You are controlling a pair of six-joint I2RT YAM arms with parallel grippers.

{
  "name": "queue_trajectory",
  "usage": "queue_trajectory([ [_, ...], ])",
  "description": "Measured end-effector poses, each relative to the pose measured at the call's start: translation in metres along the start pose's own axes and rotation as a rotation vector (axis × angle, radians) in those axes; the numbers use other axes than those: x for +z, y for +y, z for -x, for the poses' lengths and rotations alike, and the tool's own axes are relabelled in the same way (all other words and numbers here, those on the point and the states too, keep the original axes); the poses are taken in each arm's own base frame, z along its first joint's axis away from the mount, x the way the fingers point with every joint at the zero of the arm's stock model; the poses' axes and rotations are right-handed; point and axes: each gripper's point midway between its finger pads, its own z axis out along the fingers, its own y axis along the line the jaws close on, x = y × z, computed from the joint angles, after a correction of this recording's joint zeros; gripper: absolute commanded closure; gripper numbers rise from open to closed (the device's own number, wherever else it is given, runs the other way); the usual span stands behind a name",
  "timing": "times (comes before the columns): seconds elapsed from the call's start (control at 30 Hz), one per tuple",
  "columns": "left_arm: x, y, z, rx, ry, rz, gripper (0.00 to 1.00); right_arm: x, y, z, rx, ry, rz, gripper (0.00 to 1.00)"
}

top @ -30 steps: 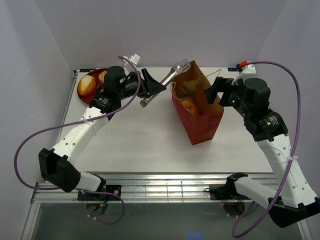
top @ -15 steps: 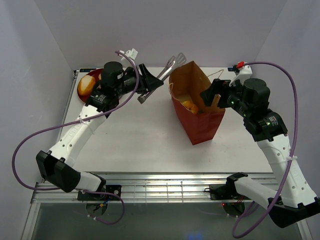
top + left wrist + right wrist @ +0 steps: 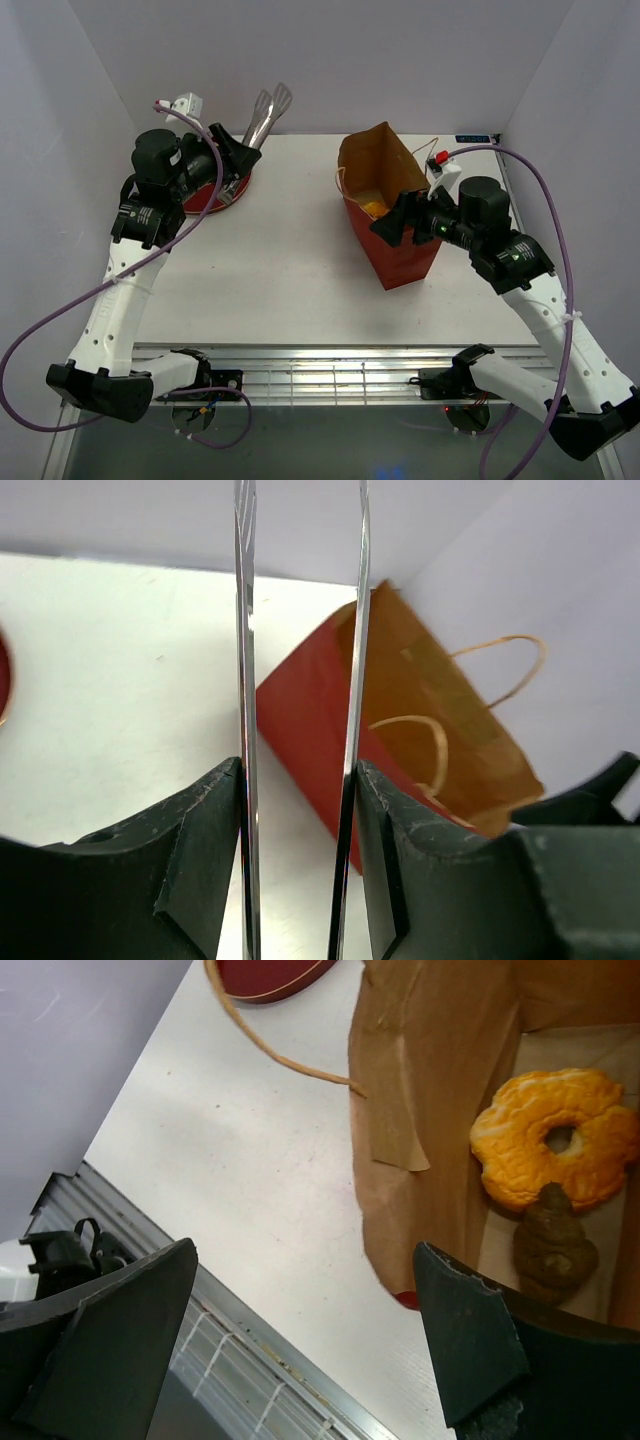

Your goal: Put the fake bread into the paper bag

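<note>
The paper bag [image 3: 400,245] stands open at the table's middle right. It also shows in the left wrist view [image 3: 400,710]. Inside it lie the orange ridged bun [image 3: 555,1150] and the dark brown piece [image 3: 553,1247]; orange shows in the top view [image 3: 372,206]. My left gripper [image 3: 228,152] is shut on metal tongs [image 3: 265,112], whose two arms [image 3: 246,680] are parted and empty, above the red plate [image 3: 215,196]. My right gripper [image 3: 395,225] is open and empty over the bag's near rim; its jaws [image 3: 305,1260] stand wide apart. The golden roll and the yellow-brown piece are hidden.
The red plate sits at the table's back left, mostly under my left arm; its edge shows in the right wrist view [image 3: 270,972]. The bag's string handle [image 3: 270,1050] hangs over the table. White walls close the back and sides.
My left arm swung left with the tongs, from the bag's mouth to above the red plate. My right gripper moved left from the bag's right side to over its mouth.
</note>
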Motion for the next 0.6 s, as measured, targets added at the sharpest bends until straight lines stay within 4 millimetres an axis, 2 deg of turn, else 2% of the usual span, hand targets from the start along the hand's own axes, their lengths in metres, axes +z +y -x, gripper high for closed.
queue_trajectory([
  [0.1, -0.007, 0.032, -0.010, -0.019, 0.016, 0.081, 0.43, -0.004, 0.009, -0.001, -0.012, -0.005, 0.027, 0.06],
  [0.27, -0.009, 0.062, -0.030, -0.029, 0.073, 0.170, 0.42, -0.008, 0.008, -0.004, -0.017, -0.010, 0.024, 0.06],
  [0.4, -0.014, 0.082, -0.028, -0.004, 0.067, 0.251, 0.42, -0.007, 0.004, -0.009, -0.018, -0.001, 0.007, 0.05],
  [0.6, -0.010, 0.129, -0.031, -0.020, 0.084, 0.373, 0.42, -0.009, 0.001, -0.007, -0.043, -0.015, -0.009, 0.05],
])
